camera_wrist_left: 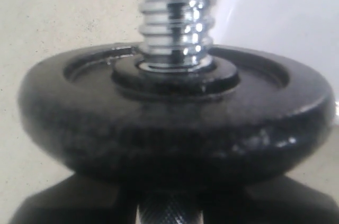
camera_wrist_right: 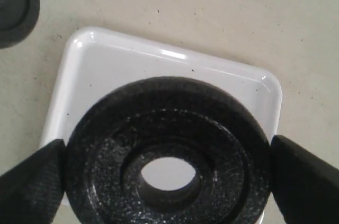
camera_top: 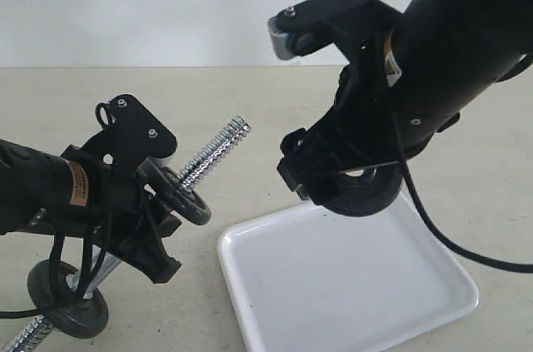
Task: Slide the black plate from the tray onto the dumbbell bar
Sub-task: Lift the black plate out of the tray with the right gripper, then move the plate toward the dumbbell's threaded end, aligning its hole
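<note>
Black grainy plate (camera_wrist_right: 164, 123), glossy white tray (camera_wrist_right: 159, 57), threaded chrome bar (camera_wrist_left: 177, 17)

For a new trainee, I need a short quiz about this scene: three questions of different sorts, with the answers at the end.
1. True or false: the black plate is already threaded on the dumbbell bar.
2. Which end effector holds the dumbbell bar? A) left B) right C) neither
3. Fill in: through the black plate's centre hole, the right wrist view shows the white ____.
Key: 1 false, the right end effector grips it by the rim over the tray; 2 A, the left end effector; 3 tray.
</note>
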You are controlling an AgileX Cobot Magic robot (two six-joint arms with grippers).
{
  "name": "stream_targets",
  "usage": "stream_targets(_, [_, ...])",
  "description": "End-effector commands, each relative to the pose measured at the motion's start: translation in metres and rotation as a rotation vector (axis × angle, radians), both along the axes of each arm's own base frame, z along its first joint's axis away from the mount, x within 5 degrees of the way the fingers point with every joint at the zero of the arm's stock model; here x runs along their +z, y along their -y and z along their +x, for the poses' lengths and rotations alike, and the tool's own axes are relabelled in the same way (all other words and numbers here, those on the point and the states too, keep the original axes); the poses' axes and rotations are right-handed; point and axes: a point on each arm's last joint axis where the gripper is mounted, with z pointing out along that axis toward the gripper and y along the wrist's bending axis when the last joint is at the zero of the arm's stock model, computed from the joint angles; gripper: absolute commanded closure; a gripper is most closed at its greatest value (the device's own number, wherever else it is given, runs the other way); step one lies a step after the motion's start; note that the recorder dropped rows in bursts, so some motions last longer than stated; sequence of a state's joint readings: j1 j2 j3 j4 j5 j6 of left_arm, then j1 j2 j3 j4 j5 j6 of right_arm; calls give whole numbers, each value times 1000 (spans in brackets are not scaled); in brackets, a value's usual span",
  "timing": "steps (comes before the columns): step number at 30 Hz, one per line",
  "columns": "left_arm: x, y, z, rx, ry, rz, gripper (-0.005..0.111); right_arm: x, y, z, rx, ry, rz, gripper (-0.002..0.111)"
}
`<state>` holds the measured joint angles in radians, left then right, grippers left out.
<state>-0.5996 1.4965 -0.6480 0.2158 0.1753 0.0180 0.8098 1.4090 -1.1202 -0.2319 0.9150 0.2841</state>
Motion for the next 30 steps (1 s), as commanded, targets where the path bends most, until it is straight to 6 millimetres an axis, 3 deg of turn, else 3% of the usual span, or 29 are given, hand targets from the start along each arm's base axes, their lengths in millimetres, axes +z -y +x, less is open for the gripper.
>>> stream_targets(1, [22, 6, 6, -106, 156, -22, 102, 29, 8, -7, -15, 104, 125, 108])
stream_targets(13, [27, 12, 7, -188, 244, -21, 102, 61, 17, -22, -44, 170, 335, 108])
stream_targets(24, [33, 34, -3, -304, 327, -68, 102, 61, 8, -29, -28, 84, 439, 108])
stream_targets(30, [44, 39, -4, -260, 367, -190, 102, 61, 5, -34, -5, 33, 463, 108])
